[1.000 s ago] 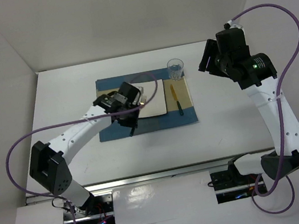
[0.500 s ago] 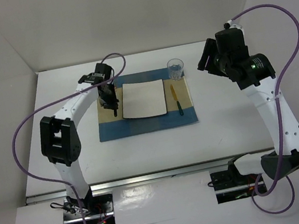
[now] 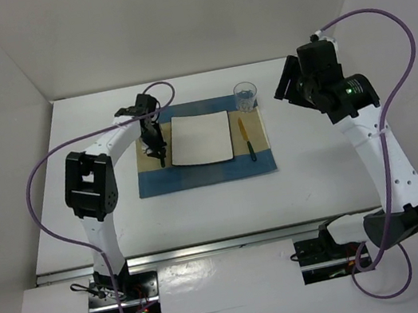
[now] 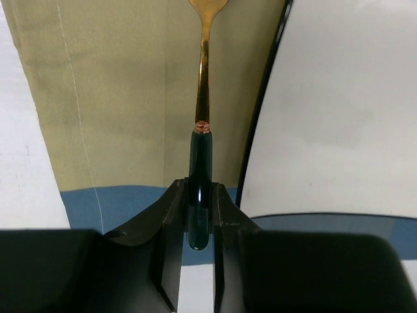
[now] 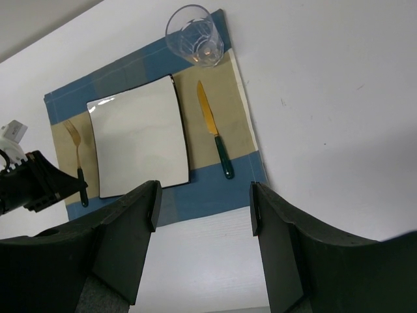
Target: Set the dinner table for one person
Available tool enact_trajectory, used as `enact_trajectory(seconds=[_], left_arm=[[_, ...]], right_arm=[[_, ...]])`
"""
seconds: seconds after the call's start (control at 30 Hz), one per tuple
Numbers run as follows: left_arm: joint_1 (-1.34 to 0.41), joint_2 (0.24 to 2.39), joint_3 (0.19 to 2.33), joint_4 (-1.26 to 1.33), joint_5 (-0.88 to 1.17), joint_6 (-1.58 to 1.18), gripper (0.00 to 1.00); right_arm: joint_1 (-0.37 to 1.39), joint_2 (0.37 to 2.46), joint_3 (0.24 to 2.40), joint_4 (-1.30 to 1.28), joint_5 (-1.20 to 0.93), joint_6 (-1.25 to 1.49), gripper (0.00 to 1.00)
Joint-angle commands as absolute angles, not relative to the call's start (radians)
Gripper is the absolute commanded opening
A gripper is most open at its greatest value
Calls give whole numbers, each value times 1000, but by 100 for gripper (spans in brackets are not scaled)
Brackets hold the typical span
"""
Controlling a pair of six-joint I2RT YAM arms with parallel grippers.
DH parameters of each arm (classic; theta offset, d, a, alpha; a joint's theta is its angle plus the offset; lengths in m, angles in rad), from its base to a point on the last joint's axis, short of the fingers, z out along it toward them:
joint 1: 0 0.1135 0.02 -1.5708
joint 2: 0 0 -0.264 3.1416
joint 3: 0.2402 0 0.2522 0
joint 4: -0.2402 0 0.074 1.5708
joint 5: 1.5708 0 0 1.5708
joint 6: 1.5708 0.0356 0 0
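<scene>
Dinner table [image 3: 318, 178], left fingers [image 4: 169, 222] pinching fork [image 4: 200, 163] handle — right fingers [image 5: 127, 248] spread wide

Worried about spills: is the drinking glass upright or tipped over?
Upright. The glass stands on its base at the placemat's far right corner, open rim facing up.

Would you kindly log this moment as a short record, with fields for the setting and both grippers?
table: white, carries a blue-and-tan placemat
plate: square, white, centred on placemat
fork: left of plate, over placemat
knife: on placemat, right of plate
glass: upright, at placemat's far right corner
left gripper: shut on fork handle
right gripper: open, empty, above table right of setting
</scene>
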State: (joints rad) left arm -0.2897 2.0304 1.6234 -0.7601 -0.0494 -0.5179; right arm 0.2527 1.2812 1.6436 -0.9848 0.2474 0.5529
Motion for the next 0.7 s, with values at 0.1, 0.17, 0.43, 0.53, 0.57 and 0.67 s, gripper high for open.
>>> enact_trajectory(seconds=[0.1,0.17,0.43,0.53,0.57,0.67], left_arm=[[-281,2075,1640,-721,-40,-548,0],[-281,2075,1640,-721,-40,-548,6],[-281,2071,1606,-730,-74,-566,42],[-281,2036,1606,-739,-84,-555,54],[-281,2025,1620,-750,-95,-546,56],[-290,1984,1644,-794,-120,-537,66]], right_arm=[[247,1299,1637,-940,256,568,68],[247,1299,1637,-940,256,568,68],[247,1318,1637,-931,247,568,69],[247,1318,1637,-931,247,568,71],[247,1318,1637,-931,247,568,71],[247,1327,1626,-931,236,568,74]])
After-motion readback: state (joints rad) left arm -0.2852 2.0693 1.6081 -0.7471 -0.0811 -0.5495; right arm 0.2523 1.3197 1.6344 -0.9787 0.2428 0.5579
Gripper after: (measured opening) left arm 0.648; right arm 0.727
